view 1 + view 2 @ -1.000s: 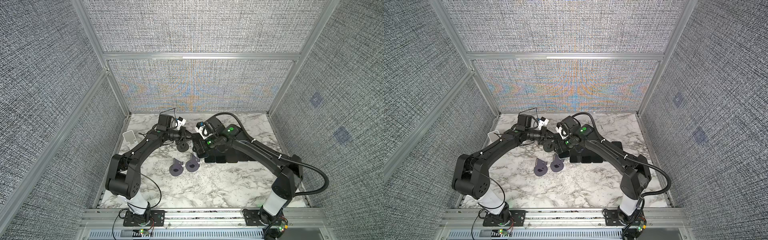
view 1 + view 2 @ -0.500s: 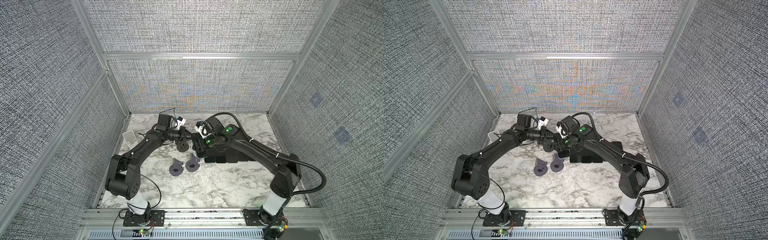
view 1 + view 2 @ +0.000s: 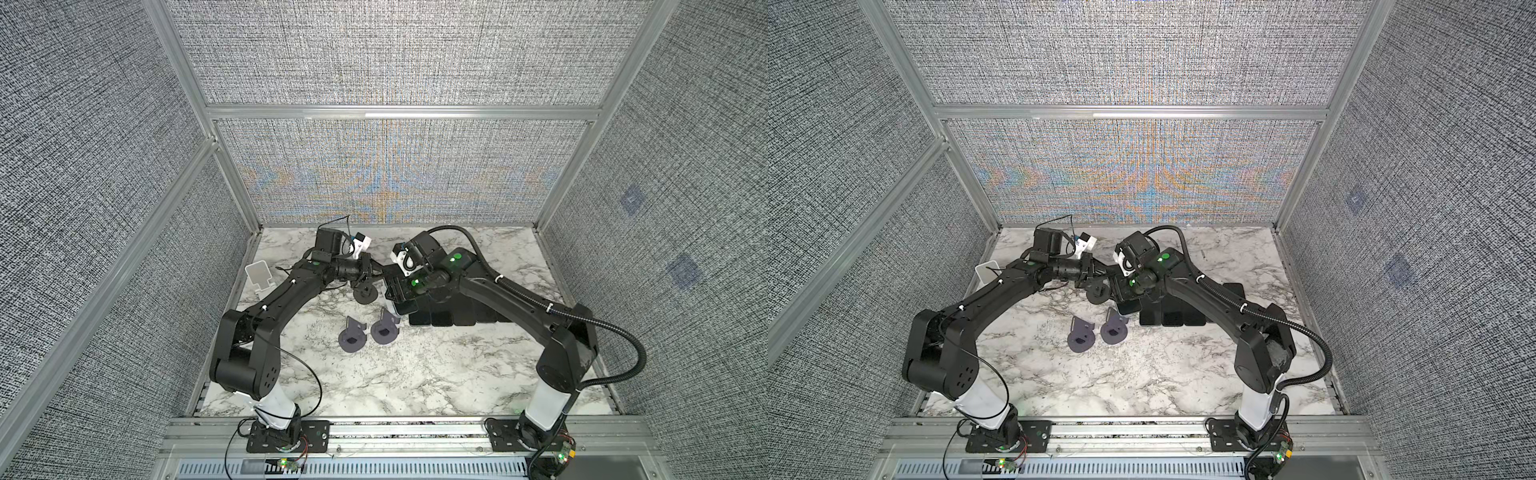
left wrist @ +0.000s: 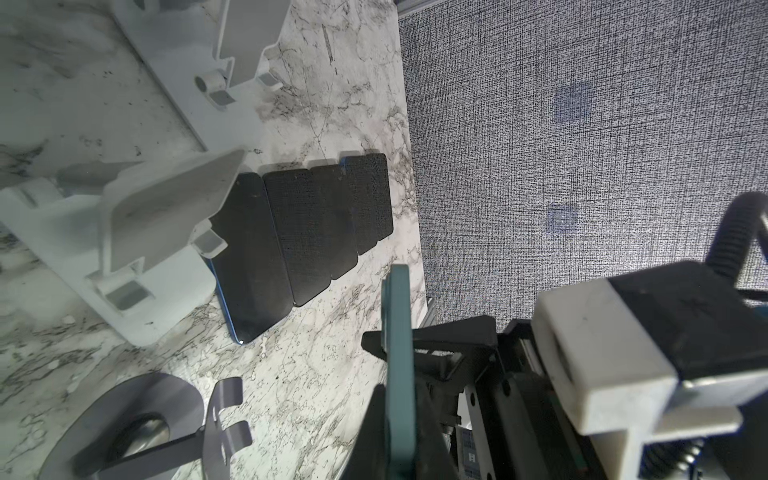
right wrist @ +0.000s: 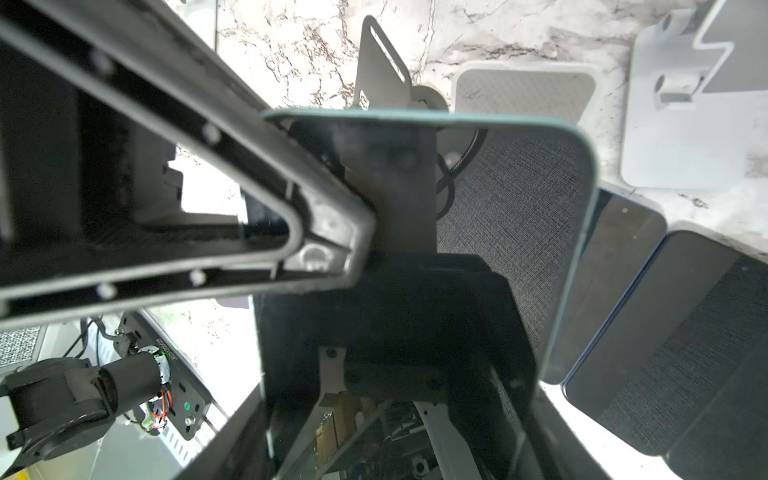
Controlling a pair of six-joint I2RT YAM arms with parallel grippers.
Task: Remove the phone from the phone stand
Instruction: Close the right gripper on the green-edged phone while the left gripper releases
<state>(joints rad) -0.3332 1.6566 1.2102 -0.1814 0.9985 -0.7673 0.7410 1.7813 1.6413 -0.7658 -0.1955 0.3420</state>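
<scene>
In the right wrist view the phone [image 5: 519,208] is a dark screen with a teal rim, and one finger [image 5: 291,232] of the left gripper lies across it. The left wrist view shows the phone [image 4: 397,299] edge-on, with my left gripper [image 4: 399,399] shut on it. In both top views the phone stand's black round base [image 3: 365,295] [image 3: 1099,296] sits just below the left gripper [image 3: 376,272] [image 3: 1100,270]. The right gripper [image 3: 395,291] [image 3: 1123,291] meets it from the right, its fingers [image 4: 453,340] reaching round the phone's edge. Whether they press on it is hidden.
A row of several black phones [image 3: 449,320] [image 4: 316,224] lies flat under the right arm. Two grey-purple stands [image 3: 353,334] [image 3: 384,328] sit in front of the grippers. A white stand [image 3: 259,276] is by the left wall, and others [image 4: 124,232] [image 5: 685,104] stand near the phone row.
The right gripper has edged slightly toward the left gripper. The left arm and the phone have stayed where they were.
</scene>
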